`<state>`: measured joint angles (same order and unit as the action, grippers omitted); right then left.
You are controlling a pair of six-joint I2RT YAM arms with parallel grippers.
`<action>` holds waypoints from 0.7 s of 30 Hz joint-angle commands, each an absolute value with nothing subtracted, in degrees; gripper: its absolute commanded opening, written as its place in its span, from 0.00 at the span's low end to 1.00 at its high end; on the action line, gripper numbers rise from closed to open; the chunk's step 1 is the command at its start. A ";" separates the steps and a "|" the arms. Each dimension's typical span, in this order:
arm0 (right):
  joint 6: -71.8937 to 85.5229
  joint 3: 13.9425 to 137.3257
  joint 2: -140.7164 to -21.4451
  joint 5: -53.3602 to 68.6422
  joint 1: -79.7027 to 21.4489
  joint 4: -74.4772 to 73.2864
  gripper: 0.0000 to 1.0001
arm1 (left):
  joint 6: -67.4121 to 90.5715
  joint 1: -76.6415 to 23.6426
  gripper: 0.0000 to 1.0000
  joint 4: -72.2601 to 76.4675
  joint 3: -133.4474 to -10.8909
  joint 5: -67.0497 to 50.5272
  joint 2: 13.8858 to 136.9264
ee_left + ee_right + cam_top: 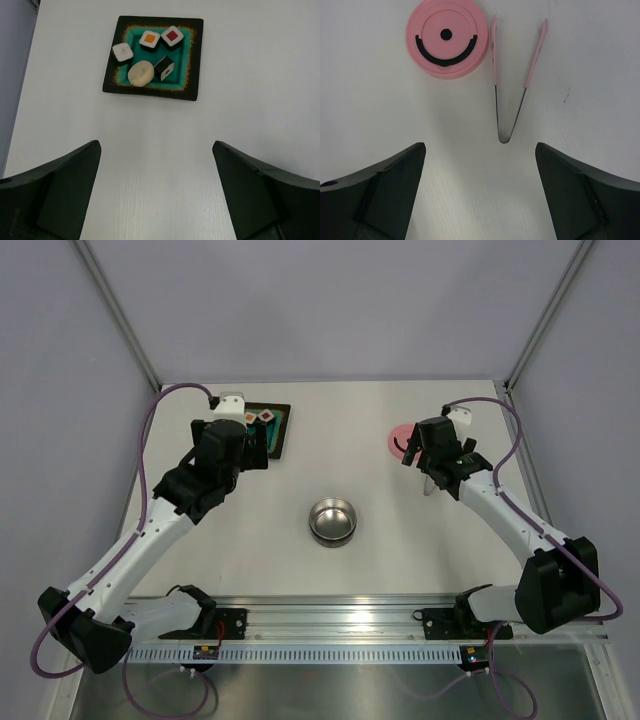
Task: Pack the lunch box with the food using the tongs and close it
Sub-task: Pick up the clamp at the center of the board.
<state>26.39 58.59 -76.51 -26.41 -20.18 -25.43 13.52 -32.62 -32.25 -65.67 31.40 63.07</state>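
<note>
My left hand stands open and empty over the tabletop; the food lies ahead of it on the tray. My right hand, likewise open and empty, faces the tongs, with the lid ahead-left, beside them. The lunch box sits uncovered between my hands.

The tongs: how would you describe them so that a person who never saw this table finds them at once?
On the white table, look to the far right side, where a round pink lid with a curved black handle lies. The tongs lie just beside it: two thin arms with pink ends, joined in a narrow V, the only long slim thing there.
</note>
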 commanded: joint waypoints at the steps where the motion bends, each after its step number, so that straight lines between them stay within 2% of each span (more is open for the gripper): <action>1: 27.95 60.47 -76.56 -27.95 -20.30 -25.67 0.99 | 13.89 -32.52 0.99 -31.38 -68.20 30.50 62.84; 11: 27.07 60.99 -78.56 -26.55 -19.34 -26.63 0.99 | 15.55 -32.52 0.99 -33.57 -69.34 30.23 65.04; 15: 27.60 62.66 -81.47 -18.49 -10.49 -27.42 0.99 | 16.43 -32.43 0.99 -34.80 -69.52 29.53 65.48; 21: 25.93 67.05 -88.58 -15.04 -5.80 -29.70 0.99 | 16.96 -32.52 0.99 -35.24 -69.61 28.30 65.92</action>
